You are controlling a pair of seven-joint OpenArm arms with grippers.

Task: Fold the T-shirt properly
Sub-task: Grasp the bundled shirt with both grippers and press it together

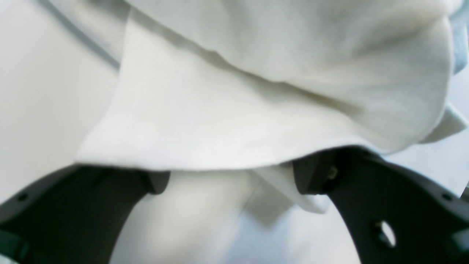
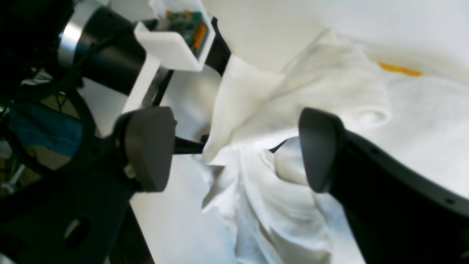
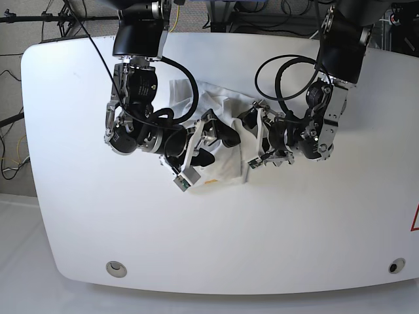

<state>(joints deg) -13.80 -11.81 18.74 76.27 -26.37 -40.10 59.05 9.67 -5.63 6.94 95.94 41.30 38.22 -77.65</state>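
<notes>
With the left tool (image 1: 231, 176) part open under the T-shirt (image 3: 226, 140) mid-fold near the table (image 3: 314, 229) centre, close your spread right tool (image 2: 234, 150) on cloth next.

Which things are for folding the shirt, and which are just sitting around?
For the job:
T-shirt, bunched up
left gripper, with cloth draped over it
right gripper, open above the cloth

Just there:
white table
round fitting set in the table
red mark at the table's edge
</notes>
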